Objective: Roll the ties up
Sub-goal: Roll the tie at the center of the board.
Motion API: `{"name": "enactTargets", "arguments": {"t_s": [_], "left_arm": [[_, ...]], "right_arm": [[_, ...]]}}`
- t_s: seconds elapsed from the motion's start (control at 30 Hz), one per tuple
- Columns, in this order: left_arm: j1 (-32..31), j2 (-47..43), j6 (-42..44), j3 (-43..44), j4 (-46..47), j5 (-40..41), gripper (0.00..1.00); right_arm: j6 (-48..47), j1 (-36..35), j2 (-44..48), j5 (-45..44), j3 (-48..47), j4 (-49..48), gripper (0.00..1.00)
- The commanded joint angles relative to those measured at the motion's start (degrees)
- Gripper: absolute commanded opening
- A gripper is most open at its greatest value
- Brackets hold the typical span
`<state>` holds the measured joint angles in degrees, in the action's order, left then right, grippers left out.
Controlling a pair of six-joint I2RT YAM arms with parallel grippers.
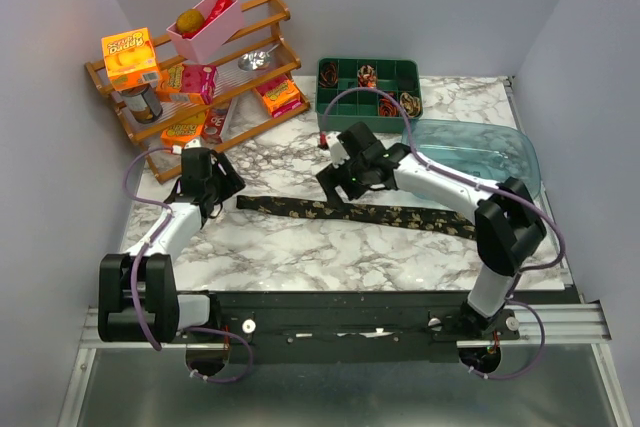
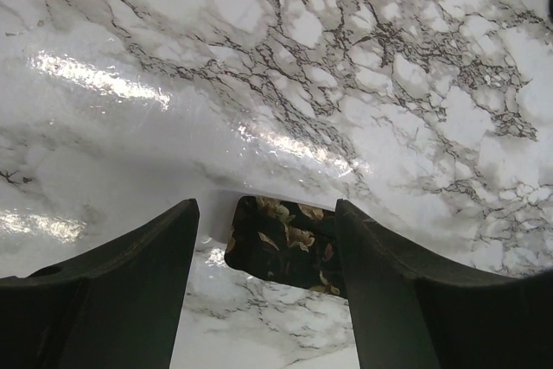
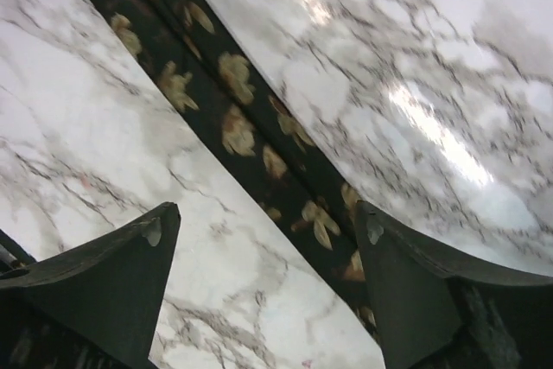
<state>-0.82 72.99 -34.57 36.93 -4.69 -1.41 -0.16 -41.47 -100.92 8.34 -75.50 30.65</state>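
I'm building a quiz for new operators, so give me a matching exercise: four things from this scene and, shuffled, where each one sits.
Things:
1. tie
2. green tray
3. pink box
4. clear tub

Places:
A. on the wooden rack
B. right side of the table
C. flat across the table's middle
D. far edge, centre

Pairs: 1-C, 2-D, 3-A, 4-B

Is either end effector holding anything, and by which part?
Nothing held. Left end effector open over the tie at its end, right end effector open over its middle.
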Motion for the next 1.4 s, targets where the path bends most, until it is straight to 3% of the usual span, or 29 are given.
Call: {"name": "enactTargets", "arguments": {"t_s": [0.0, 0.37, 0.93, 1.13, 1.37], "left_arm": [[0.29, 0.48, -0.41, -0.89, 1.87, -2.37, 0.75], [0.29, 0.66, -0.33, -1.16, 2.14, -3.34, 0.75], [0.29, 1.71, -0.33, -0.89, 2.23, -3.86, 0.75], [0.29, 1.37, -0.33, -0.98, 2.14, -3.51, 0.75], [0.29, 0.75, -0.33, -0.81, 1.88, -2.99, 0.75]], "right_arm": [[-5.19, -3.08, -5.59, 1.96, -6.56, -3.67, 0.94], [-11.87, -5.37, -16.58, 2.21, -14.14, -4.99, 0.99], [-12.58, -8.01, -21.42, -0.69, -11.95, -4.55, 0.97], [-12.58, -8.8, -22.3, -2.71, -10.63, -4.46, 0.86], [-13.63, -9.06, -22.21, -2.63, -9.14, -4.46, 0.64]]}}
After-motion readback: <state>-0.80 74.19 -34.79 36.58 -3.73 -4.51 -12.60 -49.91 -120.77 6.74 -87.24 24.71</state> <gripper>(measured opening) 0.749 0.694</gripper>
